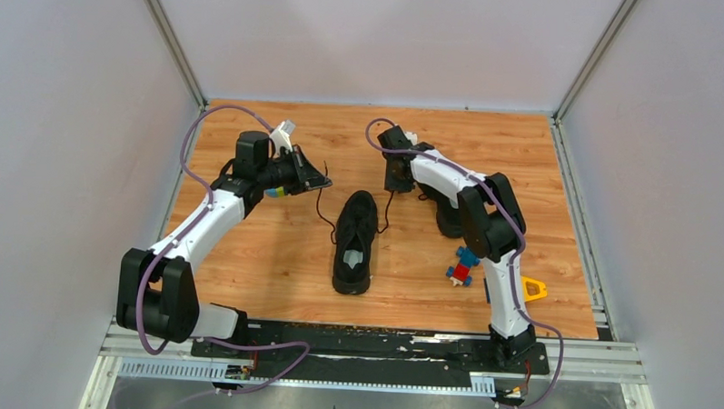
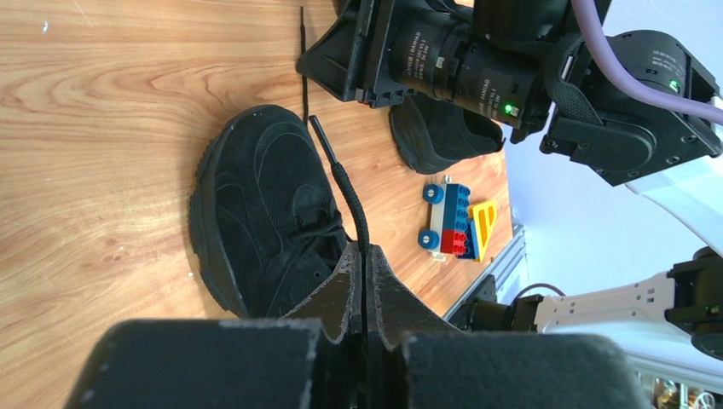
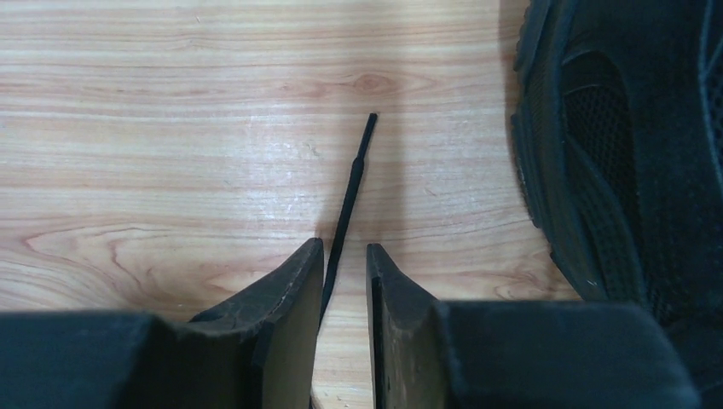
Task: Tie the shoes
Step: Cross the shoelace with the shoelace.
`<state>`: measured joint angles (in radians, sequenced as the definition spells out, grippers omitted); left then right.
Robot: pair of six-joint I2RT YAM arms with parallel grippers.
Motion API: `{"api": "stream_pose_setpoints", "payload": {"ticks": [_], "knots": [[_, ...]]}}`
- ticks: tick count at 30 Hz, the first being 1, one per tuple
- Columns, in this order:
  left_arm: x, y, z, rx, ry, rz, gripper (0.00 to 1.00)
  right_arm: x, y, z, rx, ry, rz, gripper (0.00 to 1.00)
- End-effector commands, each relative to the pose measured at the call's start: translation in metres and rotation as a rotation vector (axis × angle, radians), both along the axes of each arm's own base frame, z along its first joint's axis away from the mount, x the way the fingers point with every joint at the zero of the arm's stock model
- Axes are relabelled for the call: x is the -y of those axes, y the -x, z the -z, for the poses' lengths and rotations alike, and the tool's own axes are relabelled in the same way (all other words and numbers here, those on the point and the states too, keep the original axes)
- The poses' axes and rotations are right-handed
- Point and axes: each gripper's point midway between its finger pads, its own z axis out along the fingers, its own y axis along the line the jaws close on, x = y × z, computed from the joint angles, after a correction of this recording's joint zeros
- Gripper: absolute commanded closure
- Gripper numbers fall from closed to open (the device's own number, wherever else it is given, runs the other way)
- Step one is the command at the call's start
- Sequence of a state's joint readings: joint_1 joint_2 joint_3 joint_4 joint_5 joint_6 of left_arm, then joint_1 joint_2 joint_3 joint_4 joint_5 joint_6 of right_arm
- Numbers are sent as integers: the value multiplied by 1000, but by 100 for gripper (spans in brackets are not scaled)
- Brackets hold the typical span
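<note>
Pinching lace [image 2: 341,183] of centre shoe [image 1: 354,241], left hand [image 2: 364,256] clamped; right hand [image 3: 345,249] slightly apart around other lace end [image 3: 354,170]

We reach our left arm [image 1: 194,230] forward from its base. The elbow is folded low at the near edge, and the forearm slants away toward the left gripper [image 1: 321,180], which points to the right. Its fingers [image 2: 337,294] press flat together and pinch a black lace [image 2: 345,192] at their tips. Our right arm [image 1: 498,237] rises from its base, bends at the elbow and stretches leftward and away, with the right gripper [image 1: 397,180] aimed downward. Its fingers [image 3: 290,290] stand a narrow gap apart.
</note>
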<state>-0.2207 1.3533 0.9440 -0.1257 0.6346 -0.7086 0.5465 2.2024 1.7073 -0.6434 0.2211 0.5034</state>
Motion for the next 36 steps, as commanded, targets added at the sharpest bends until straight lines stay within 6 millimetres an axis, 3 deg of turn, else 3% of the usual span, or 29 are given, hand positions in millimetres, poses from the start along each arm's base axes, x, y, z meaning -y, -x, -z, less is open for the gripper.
{"api": "stream_pose_setpoints", "payload": {"ticks": [1, 3, 5, 8, 10, 12, 14, 15, 16, 19, 22, 28, 36], "knots": [[3, 3, -19, 77, 17, 29, 100, -5, -3, 11, -11, -1, 16, 77], [3, 3, -20, 82, 18, 32, 100, -2, 2, 21, -36, 7, 22, 84], [3, 4, -21, 85, 19, 36, 100, 0, 8, 31, -63, 17, 16, 98], [4, 4, -22, 90, 19, 41, 100, 4, 10, 33, -74, 17, 0, 100], [5, 4, -21, 93, 12, 50, 100, 2, 1, 12, -24, 6, -30, 100], [7, 4, -19, 98, -3, 66, 100, -3, -11, -24, 44, -46, -67, 100], [10, 5, -15, 108, -22, 90, 100, -11, -18, -68, 127, -104, -117, 100], [17, 7, -10, 124, -48, 129, 100, -22, -17, -109, 200, -170, -196, 100], [17, 7, -12, 125, -46, 133, 100, -23, -16, -113, 205, -179, -207, 100], [32, 11, -1, 132, -81, 218, 100, -38, 0, -154, 261, -289, -336, 100], [43, 9, -3, 151, -91, 261, 100, -42, 16, -176, 288, -336, -421, 100], [51, 2, -1, 159, -99, 309, 100, -52, 47, -197, 301, -433, -557, 100], [76, 15, 8, 179, -92, 480, 100, -70, 76, -233, 327, -562, -738, 100]]}}
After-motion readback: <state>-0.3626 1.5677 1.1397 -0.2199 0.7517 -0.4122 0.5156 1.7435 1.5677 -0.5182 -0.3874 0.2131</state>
